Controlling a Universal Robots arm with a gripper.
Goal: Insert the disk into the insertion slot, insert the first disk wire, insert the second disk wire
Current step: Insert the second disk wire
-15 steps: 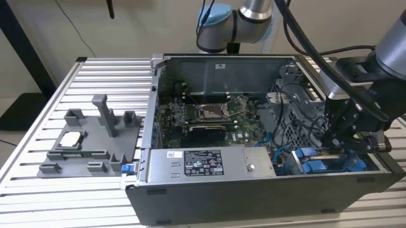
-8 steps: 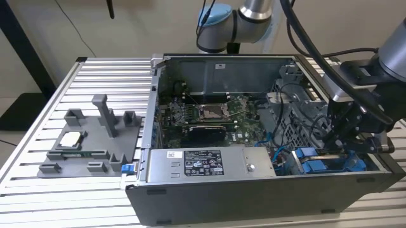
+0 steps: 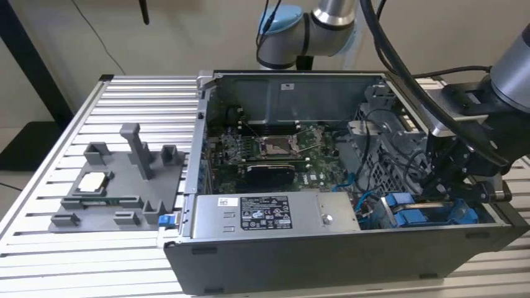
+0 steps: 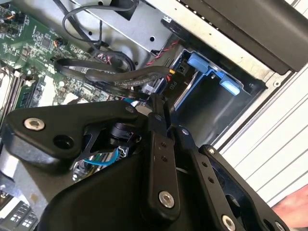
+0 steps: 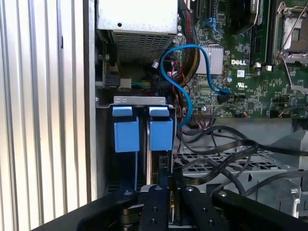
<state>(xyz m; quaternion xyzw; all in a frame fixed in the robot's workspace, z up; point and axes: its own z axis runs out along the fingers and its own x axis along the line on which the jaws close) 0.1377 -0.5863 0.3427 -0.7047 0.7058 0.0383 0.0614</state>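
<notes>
Exterior view first: my claw (image 3: 443, 180) hangs low inside the open computer case (image 3: 331, 273), at the exterior view's right, just above the blue carriers (image 3: 426, 214) in the drive cage. From the first wrist view, my fingers (image 5: 163, 192) look pressed close together right behind the disk (image 5: 161, 127), which sits seated in the insertion slot (image 5: 138, 100) beside the other blue-fronted carrier (image 5: 126, 129). Whether I pinch anything there, I cannot tell; perhaps a connector. A blue cable (image 5: 180, 72) loops from the slot's edge over the motherboard (image 5: 250, 72). Black cables (image 4: 125, 77) cross ahead of my claw in the second wrist view.
</notes>
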